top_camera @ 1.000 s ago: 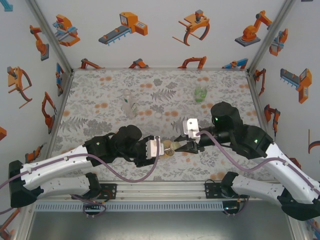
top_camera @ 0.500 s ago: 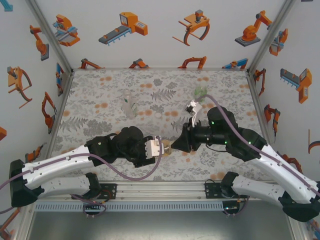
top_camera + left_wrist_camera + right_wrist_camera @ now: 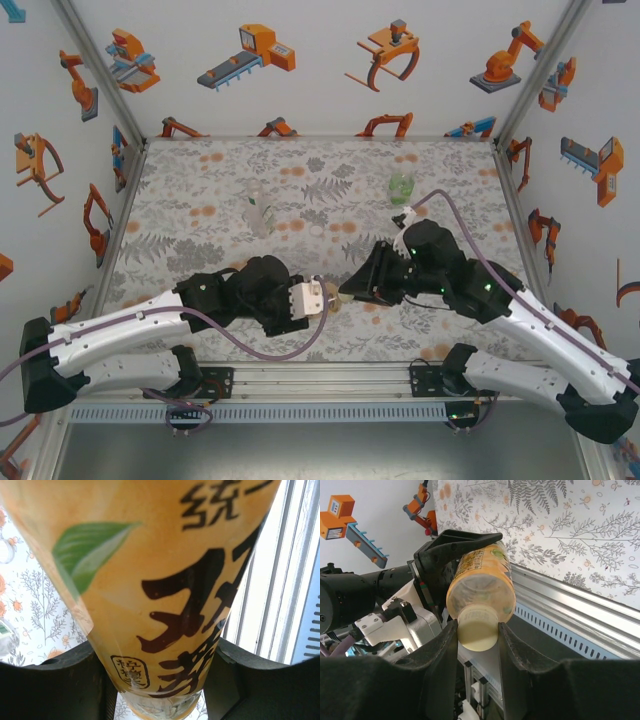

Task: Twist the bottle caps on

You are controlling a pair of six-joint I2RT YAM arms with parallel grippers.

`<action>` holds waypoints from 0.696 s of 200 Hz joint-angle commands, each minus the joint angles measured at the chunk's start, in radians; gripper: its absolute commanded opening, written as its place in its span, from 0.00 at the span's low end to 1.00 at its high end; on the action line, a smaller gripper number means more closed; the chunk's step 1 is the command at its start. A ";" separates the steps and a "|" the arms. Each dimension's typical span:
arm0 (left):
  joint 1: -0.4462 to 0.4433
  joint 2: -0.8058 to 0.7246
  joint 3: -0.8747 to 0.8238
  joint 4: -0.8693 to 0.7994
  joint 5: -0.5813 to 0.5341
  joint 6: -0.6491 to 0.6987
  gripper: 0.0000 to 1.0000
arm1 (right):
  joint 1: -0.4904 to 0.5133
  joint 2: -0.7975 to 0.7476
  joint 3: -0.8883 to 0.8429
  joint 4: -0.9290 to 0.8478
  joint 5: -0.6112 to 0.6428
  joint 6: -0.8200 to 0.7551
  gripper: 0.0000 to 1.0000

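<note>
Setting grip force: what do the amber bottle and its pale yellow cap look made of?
The amber bottle looks like translucent glossy plastic: light glows through its wall. The pale yellow cap is likely opaque plastic, smooth with a soft sheen.

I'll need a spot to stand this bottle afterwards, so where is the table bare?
Bare: the far-left table between the left wall and the clear bottle, and the far strip between it and the green bottle. Crowded: the near centre, where the left gripper holds the amber bottle and the right gripper pinches its pale yellow cap.
</note>
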 commanded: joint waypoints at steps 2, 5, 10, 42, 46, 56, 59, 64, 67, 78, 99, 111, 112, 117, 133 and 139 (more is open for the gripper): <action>-0.006 -0.006 0.020 0.101 0.040 0.043 0.00 | -0.002 0.007 0.057 -0.039 0.065 -0.093 0.32; -0.006 -0.005 0.019 0.101 0.041 0.044 0.00 | -0.002 0.006 0.061 -0.040 0.067 -0.110 0.34; -0.006 -0.004 0.020 0.102 0.042 0.044 0.00 | -0.002 0.006 0.067 -0.039 0.069 -0.140 0.37; -0.006 -0.005 0.031 0.090 0.049 0.047 0.00 | -0.002 0.000 0.115 -0.036 0.055 -0.347 0.50; -0.006 -0.007 0.030 0.090 0.050 0.048 0.00 | -0.002 -0.003 0.121 -0.037 0.053 -0.380 0.51; -0.007 -0.013 0.025 0.092 0.055 0.051 0.00 | -0.002 -0.008 0.135 -0.037 0.049 -0.462 0.53; -0.006 -0.015 0.022 0.094 0.056 0.053 0.00 | -0.002 -0.011 0.137 -0.037 0.049 -0.484 0.54; -0.006 -0.019 0.019 0.098 0.061 0.054 0.00 | -0.001 -0.015 0.141 -0.037 0.049 -0.525 0.54; -0.006 -0.021 0.015 0.100 0.063 0.054 0.00 | -0.001 -0.018 0.143 -0.036 0.049 -0.548 0.55; -0.007 -0.029 0.009 0.107 0.069 0.055 0.00 | -0.002 -0.030 0.146 -0.032 0.047 -0.643 0.55; -0.006 -0.041 0.002 0.111 0.077 0.056 0.00 | -0.002 -0.048 0.155 -0.030 0.018 -0.825 0.55; -0.007 -0.046 0.001 0.112 0.077 0.055 0.00 | -0.001 -0.055 0.161 -0.036 -0.017 -0.939 0.55; -0.006 -0.046 0.001 0.112 0.078 0.055 0.00 | -0.002 -0.055 0.162 -0.036 -0.020 -0.948 0.55; -0.006 -0.046 0.000 0.112 0.079 0.054 0.00 | -0.002 -0.058 0.164 -0.040 -0.037 -0.998 0.55; -0.006 -0.049 0.001 0.110 0.082 0.053 0.00 | -0.002 -0.058 0.178 -0.059 -0.111 -1.162 0.55; -0.006 -0.051 0.000 0.109 0.083 0.054 0.00 | -0.001 -0.055 0.184 -0.067 -0.148 -1.226 0.55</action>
